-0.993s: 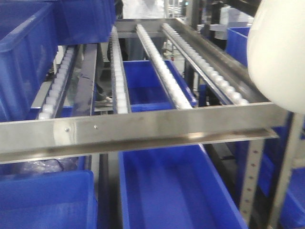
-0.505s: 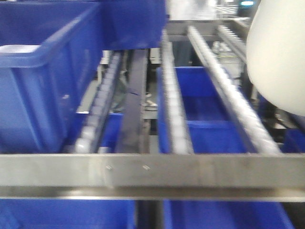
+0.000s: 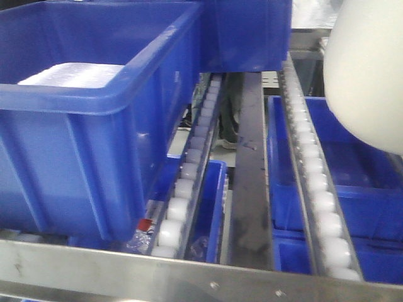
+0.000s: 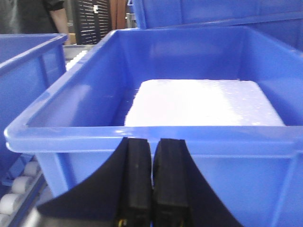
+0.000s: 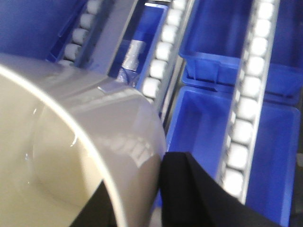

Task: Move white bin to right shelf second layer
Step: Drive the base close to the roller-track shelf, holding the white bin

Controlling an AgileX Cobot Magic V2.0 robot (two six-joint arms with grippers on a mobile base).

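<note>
The white bin [image 3: 368,69] hangs at the upper right of the front view, above the roller rails [image 3: 318,189] of the shelf layer. In the right wrist view the bin [image 5: 71,142] fills the left side, and my right gripper [image 5: 142,198] is shut on its rim, one finger inside and one finger [image 5: 189,189] outside the wall. Roller rails [image 5: 246,109] run below it. My left gripper [image 4: 152,156] is shut on nothing, just in front of a blue crate's near wall [image 4: 236,161].
A large blue crate [image 3: 94,126] holding a white slab [image 3: 72,74] sits on the left rails [image 3: 182,195]. Another blue crate [image 3: 245,31] stands behind it. Blue crates [image 3: 352,189] lie on the level below. A steel crossbar [image 3: 189,277] runs along the front.
The front view has swung left and closer to the rack, so the blue crate now fills the left side. The white bin keeps its place at the upper right.
</note>
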